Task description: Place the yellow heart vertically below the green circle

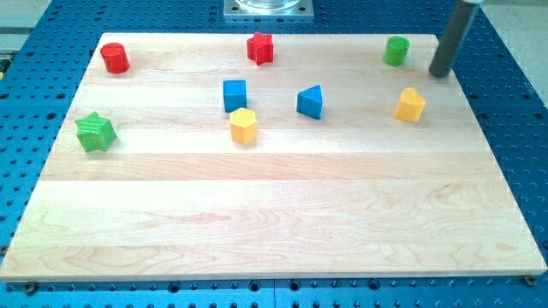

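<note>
The green circle (396,51) stands near the board's top right edge. The yellow heart (410,104) lies below it and slightly to the right, with a gap between them. My tip (440,74) is moving at the view's right, just right of the green circle and up and to the right of the yellow heart. It touches neither block.
A yellow hexagon (243,126), a blue cube (235,95) and a blue triangle (311,102) sit mid-board. A red star (260,49) is at the top middle, a red cylinder (114,58) at the top left, and a green star (95,132) at the left. The wooden board (274,231) lies on a blue perforated table.
</note>
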